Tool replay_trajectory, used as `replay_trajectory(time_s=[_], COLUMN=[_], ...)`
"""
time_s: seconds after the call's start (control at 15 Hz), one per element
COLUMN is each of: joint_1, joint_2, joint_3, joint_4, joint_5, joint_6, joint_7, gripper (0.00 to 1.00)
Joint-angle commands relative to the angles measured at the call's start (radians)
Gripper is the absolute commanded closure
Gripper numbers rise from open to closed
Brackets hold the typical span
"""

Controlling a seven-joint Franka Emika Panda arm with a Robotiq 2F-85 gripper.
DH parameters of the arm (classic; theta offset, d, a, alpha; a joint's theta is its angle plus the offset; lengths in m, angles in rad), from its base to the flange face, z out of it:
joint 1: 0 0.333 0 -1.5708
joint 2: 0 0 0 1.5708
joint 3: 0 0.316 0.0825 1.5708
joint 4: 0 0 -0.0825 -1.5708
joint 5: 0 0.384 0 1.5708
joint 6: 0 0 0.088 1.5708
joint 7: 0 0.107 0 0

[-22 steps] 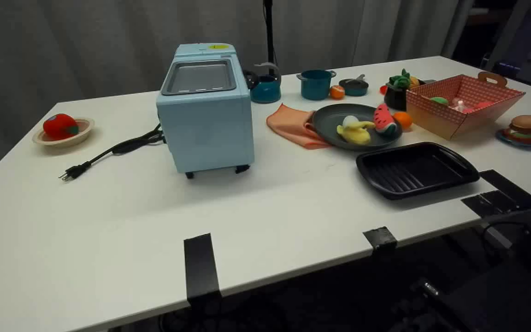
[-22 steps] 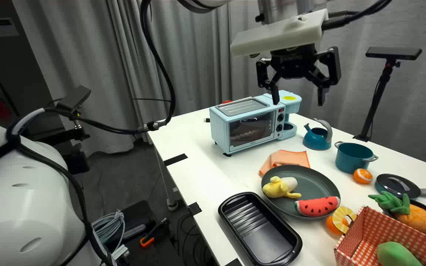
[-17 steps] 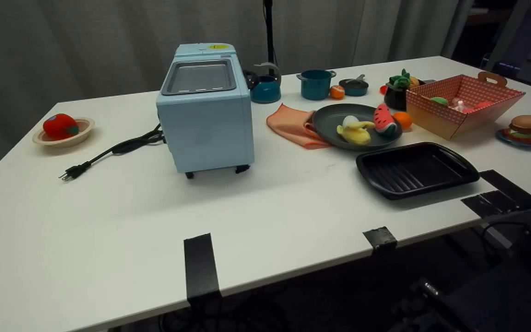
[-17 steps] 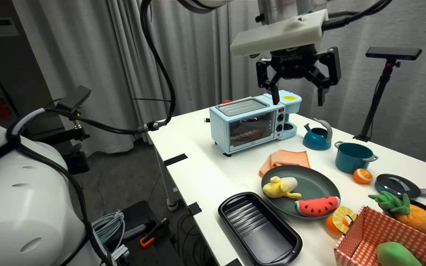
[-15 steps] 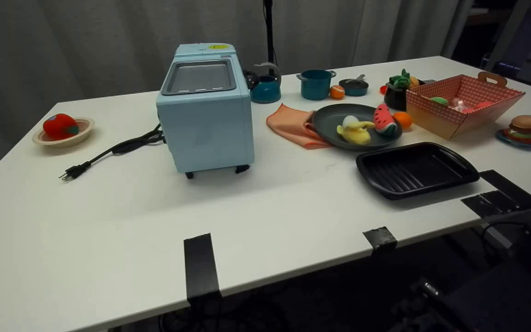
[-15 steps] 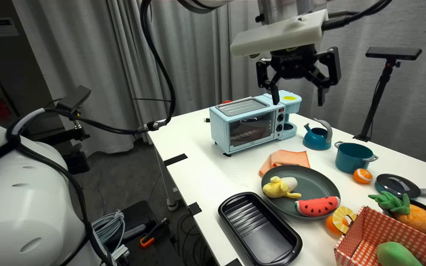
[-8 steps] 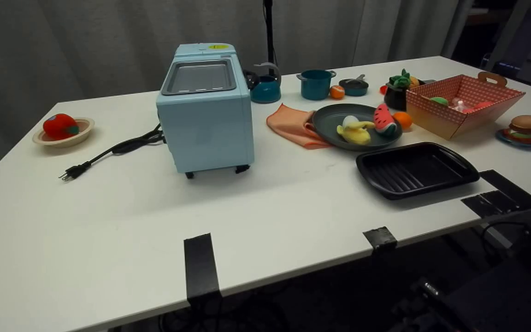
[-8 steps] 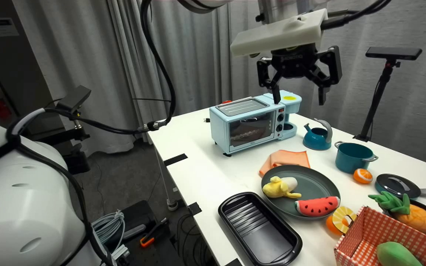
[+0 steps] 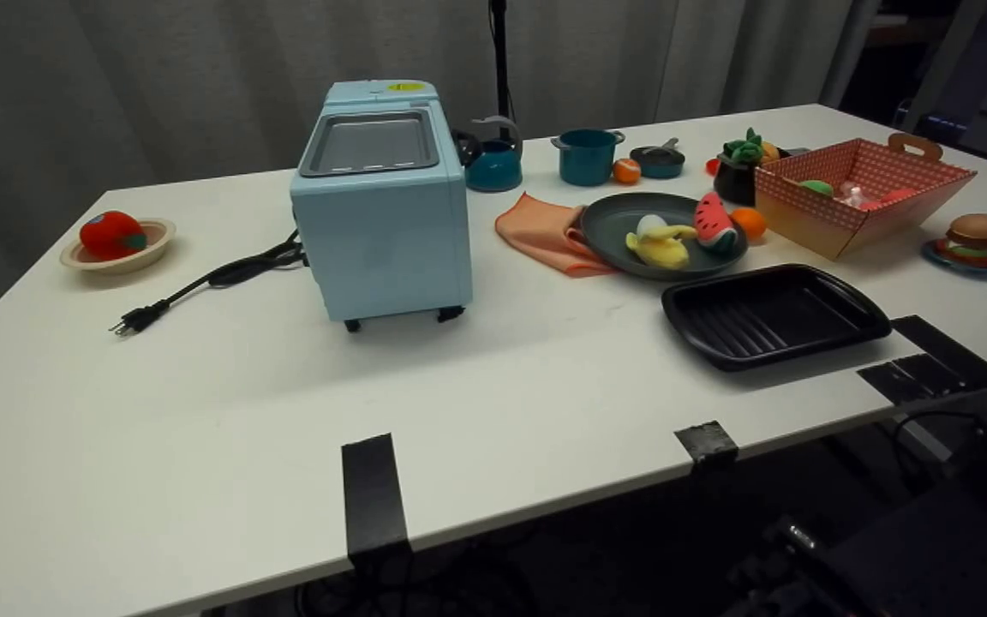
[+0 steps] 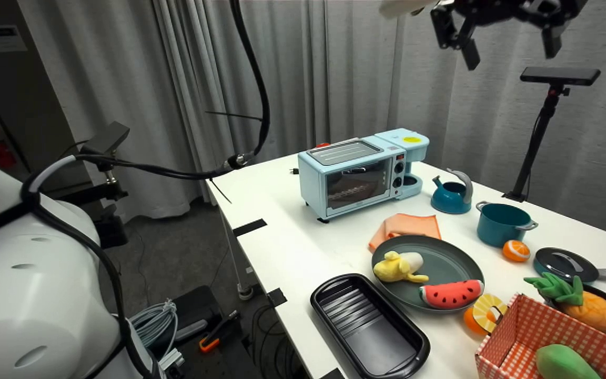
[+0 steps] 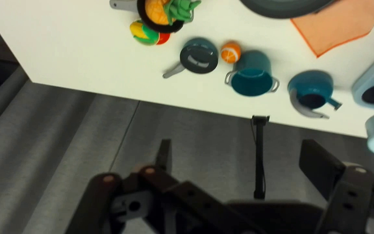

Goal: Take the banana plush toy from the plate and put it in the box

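Observation:
The banana plush toy, yellow with a white end, lies on the plate in both exterior views (image 9: 663, 250) (image 10: 393, 269). The plate is round, dark grey-green and flat (image 9: 618, 214) (image 10: 453, 263); only its edge shows in the wrist view (image 11: 284, 13). The red-checked box with slanted sides stands beyond the watermelon side of the plate (image 9: 806, 218) (image 10: 571, 329); it holds a green toy and other items. My gripper (image 10: 511, 50) is open and empty, high above the table and well away from the banana. Its spread fingers show in the wrist view (image 11: 236, 146).
A watermelon plush (image 10: 453, 293) shares the plate. A black ridged pan (image 10: 371, 326) stands beside it. A pale blue toaster oven (image 10: 353, 173), orange cloth (image 10: 411, 225), teal kettle (image 10: 451, 196), teal pot (image 10: 504, 223) and a black camera stand (image 10: 537, 142) are around.
In an exterior view my gripper has moved up and to the right within the last half second, staying open. The banana, plate and box have not moved.

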Motion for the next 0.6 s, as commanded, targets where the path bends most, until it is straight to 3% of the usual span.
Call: replay_trajectory(time_s=[0.0, 0.13, 0.27, 0.53], joint_1=[-0.045, -0.077, -0.106, -0.070], joint_2=[0.090, 0.134, 0.176, 0.257], joint_3=[0.032, 0.071, 0.118, 0.176], joint_4=[0.105, 0.102, 0.099, 0.090], joint_5=[-0.008, -0.070, -0.169, -0.317], joint_6=[0.125, 0.236, 0.230, 0.082], joint_7=[0.144, 0.296, 0.439, 0.679], gripper=[0.00, 0.00, 0.00, 0.00])
